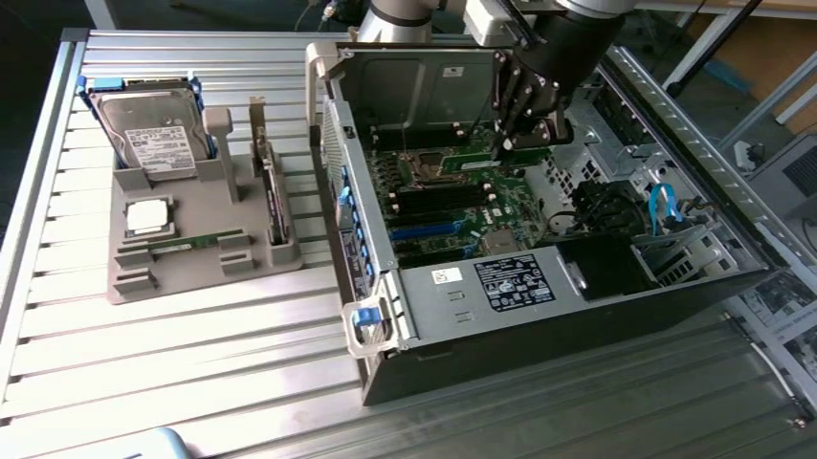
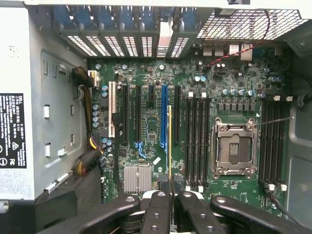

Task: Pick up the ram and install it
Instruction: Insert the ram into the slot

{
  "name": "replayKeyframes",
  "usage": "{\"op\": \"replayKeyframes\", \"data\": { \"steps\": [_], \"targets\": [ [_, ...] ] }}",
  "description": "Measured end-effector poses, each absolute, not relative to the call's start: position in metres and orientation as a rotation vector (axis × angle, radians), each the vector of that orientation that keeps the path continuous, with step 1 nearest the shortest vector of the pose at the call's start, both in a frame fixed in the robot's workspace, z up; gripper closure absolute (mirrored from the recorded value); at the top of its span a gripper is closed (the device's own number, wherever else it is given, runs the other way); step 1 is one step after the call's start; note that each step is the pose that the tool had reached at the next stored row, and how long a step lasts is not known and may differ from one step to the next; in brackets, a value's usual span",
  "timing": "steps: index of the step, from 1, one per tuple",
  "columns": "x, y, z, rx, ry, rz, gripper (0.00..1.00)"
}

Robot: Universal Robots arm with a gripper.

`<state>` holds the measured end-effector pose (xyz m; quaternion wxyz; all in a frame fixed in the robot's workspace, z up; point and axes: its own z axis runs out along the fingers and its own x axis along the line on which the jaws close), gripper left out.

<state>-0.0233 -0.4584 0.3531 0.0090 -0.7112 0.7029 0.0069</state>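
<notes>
In the wrist view the ram (image 2: 169,141) appears edge-on, a thin green stick with a gold edge, running out from between my fingers. My gripper (image 2: 170,196) is shut on its near end. The stick hangs over the motherboard (image 2: 146,87), in line with the blue slot (image 2: 163,117) and just beside a bank of black memory slots (image 2: 197,141). From the exterior view, my gripper (image 1: 514,142) reaches down into the open computer case (image 1: 383,316), above the board's middle.
An empty processor socket (image 2: 234,146) lies between two banks of memory slots, the second one (image 2: 273,146) beyond it. Beside the case, a grey tray (image 1: 134,282) holds a hard drive (image 1: 153,134), a silver processor chip (image 1: 149,216) and an upright card (image 1: 268,191). Cables and a black box (image 1: 613,263) fill the case's other end.
</notes>
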Motion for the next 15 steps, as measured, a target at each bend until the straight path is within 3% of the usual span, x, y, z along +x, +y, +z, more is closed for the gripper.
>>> {"op": "replayKeyframes", "data": {
  "steps": [15],
  "targets": [
    [-0.026, -0.458, 0.341, -2.222, 2.196, 0.021, 0.88]
  ]
}}
